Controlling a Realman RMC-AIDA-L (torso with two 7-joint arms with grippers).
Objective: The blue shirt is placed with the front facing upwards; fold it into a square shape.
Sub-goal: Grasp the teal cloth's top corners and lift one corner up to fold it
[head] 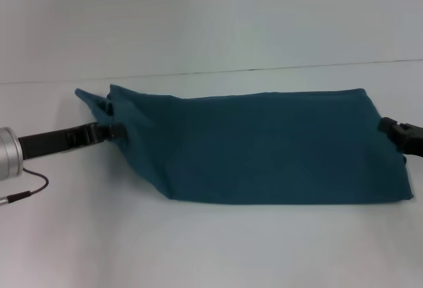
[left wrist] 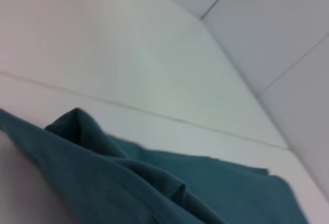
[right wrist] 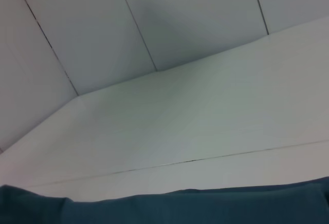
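The large dark teal-blue cotton shirt [head: 264,149] lies on the white table [head: 211,248] as a long band stretching across the table from one arm to the other, smooth over most of its length, with no lettering showing on the side turned up. Its near edge lies flat on the table, running straight toward the robot's right, while at the robot's left it slants up into a bunched, pointed corner that stands off the surface.

The left gripper [head: 114,129], black fingers on a silver-cuffed arm with a thin cable trailing below it, reaches in level from the left and is clenched on that raised corner, the cloth puckering into folds around the pinch. In the left wrist view the same gathered fabric [left wrist: 154,183] rises in a peak with creases running away from it.

The right gripper [head: 390,129] sits at the opposite end, its dark body touching the shirt's upper right edge; I cannot tell from here how its fingers stand. The right wrist view shows only a level strip of the teal cloth [right wrist: 205,208] against the white table top, with the pale wall behind.
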